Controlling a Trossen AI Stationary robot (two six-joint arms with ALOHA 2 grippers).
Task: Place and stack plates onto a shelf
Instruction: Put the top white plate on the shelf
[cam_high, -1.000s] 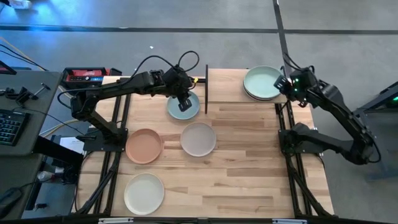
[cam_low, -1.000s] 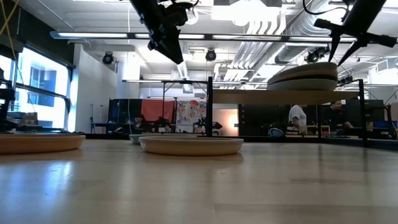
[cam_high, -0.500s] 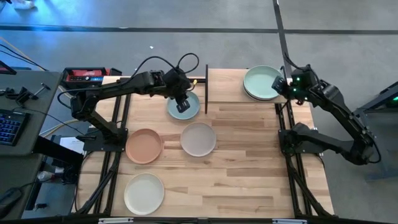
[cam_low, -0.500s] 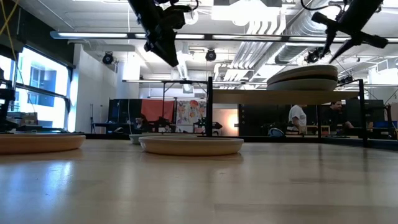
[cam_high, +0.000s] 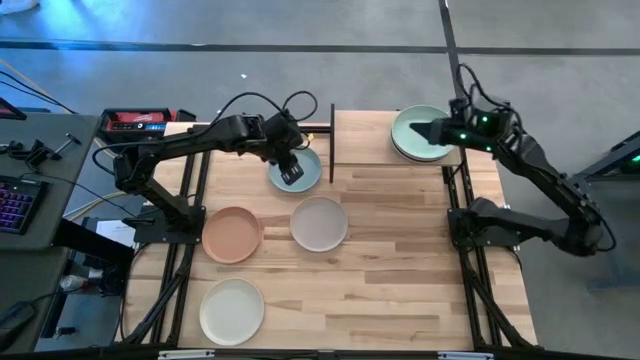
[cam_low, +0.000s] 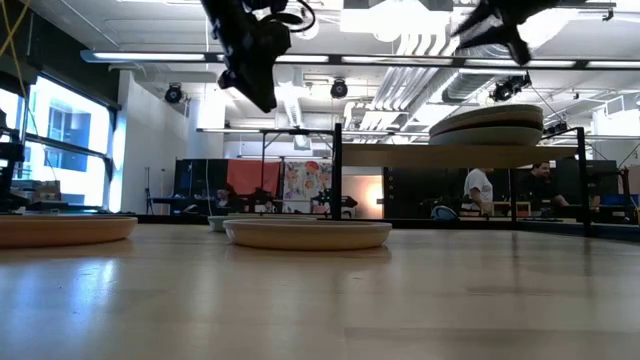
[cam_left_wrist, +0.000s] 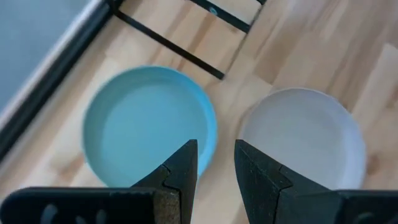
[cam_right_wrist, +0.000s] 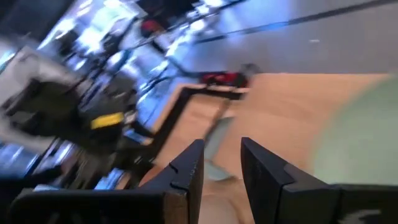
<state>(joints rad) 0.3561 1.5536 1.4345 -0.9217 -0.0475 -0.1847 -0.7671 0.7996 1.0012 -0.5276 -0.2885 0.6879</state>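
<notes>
My left gripper (cam_high: 290, 174) hovers open over the light blue plate (cam_high: 296, 170), which lies flat on the table beside the shelf's black post (cam_high: 331, 130). In the left wrist view its fingertips (cam_left_wrist: 216, 149) stand above that plate's (cam_left_wrist: 146, 124) rim, with the beige-grey plate (cam_left_wrist: 305, 137) next to it. My right gripper (cam_high: 414, 131) is open and points toward the table's left, above the mint green plate (cam_high: 425, 140). That plate tops a stack (cam_low: 487, 124) on the light-wood shelf (cam_high: 365, 140). In the low view the right gripper (cam_low: 495, 25) hangs well above the stack.
The beige-grey plate (cam_high: 319, 223), the terracotta plate (cam_high: 232, 234) and a cream plate (cam_high: 232, 311) lie apart on the slatted table. The shelf's left half (cam_high: 360, 135) is bare board. A red device (cam_high: 135, 120) and desks stand off the table's left edge.
My right gripper has swung from the stack's right side toward the table's left, ending above the mint green plate, and has risen and tipped toward level. My left gripper has drifted a little toward the near-left over the light blue plate. No plate has moved.
</notes>
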